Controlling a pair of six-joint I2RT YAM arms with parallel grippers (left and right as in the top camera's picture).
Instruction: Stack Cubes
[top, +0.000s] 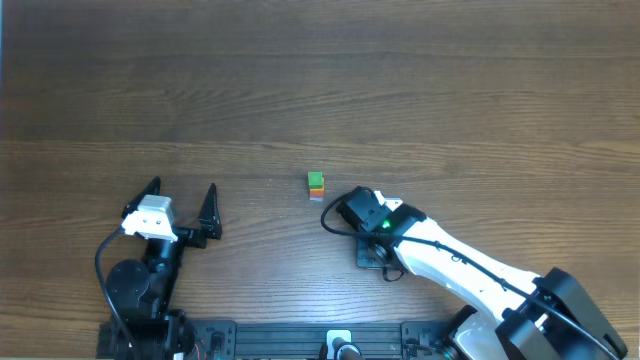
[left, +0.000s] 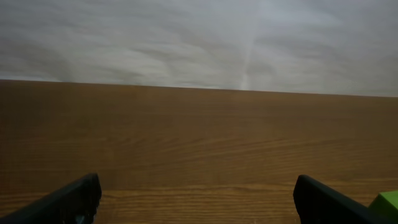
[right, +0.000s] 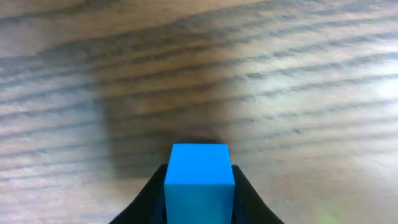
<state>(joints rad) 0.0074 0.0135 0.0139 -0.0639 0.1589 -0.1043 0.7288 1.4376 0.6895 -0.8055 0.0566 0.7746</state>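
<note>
Small smooth bright blue cube: clamped between the two black fingers of the right gripper, one finger pressed to each side face, top and front faces showing; a soft dark shadow lies on the wood grain just beyond it. Right gripper, black head on a white arm: just beside the stack, on the side toward the right arm's base, not touching it. Stack: small green cube sitting on a small yellow-orange cube, with a red one below that, upright on the table; a pale sliver shows at the foot of the red cube, too small to identify. Left gripper, black pointed fingers on a white-and-black wrist: well apart from the stack, on the side opposite the right gripper; fingers spread wide with nothing between them. Left gripper in the left wrist view: both fingertips frame bare wood, and a corner of the green cube shows just past one of them. Table: broad brown wood-grain top, carrying the stack. Wall: pale grey, plain, rising beyond the table's edge, far from the stack
</note>
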